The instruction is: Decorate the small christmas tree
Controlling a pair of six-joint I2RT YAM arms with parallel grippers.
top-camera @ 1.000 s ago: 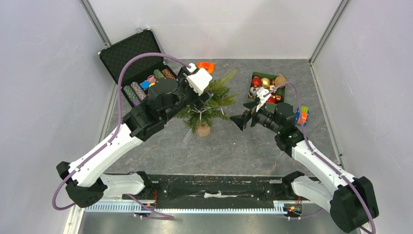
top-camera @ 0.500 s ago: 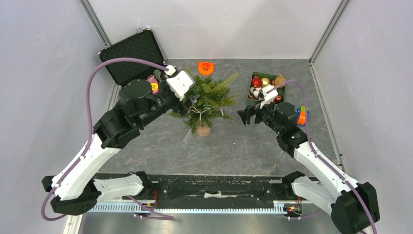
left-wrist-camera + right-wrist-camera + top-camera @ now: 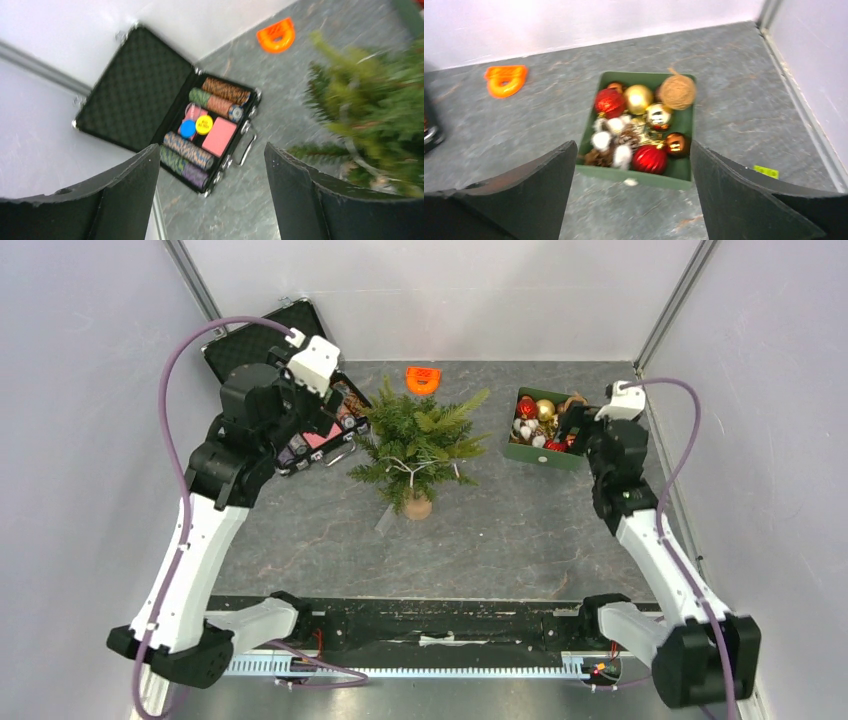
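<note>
The small christmas tree [image 3: 418, 445] stands mid-table on its tan stump base [image 3: 418, 507], with no ornaments showing on it; its branches fill the right of the left wrist view [image 3: 380, 125]. A green box [image 3: 540, 455] to its right holds red, gold and white baubles and pine cones. My left gripper [image 3: 335, 420] hangs open and empty over the briefcase, left of the tree [image 3: 212, 195]. My right gripper [image 3: 578, 428] is open and empty at the box's right end; in the right wrist view [image 3: 634, 195] its fingertips reach past the box's front wall [image 3: 644, 178], at the box's two sides.
An open black briefcase [image 3: 262, 350] with poker chips [image 3: 200, 135] sits back left. An orange plastic piece [image 3: 423, 378] lies behind the tree, also in the right wrist view [image 3: 505, 80]. Enclosure walls close in left, right and behind.
My left arm pulled away from the tree, up and left over the briefcase. My right arm swung right and back to the ornament box. Both grippers stayed open.
</note>
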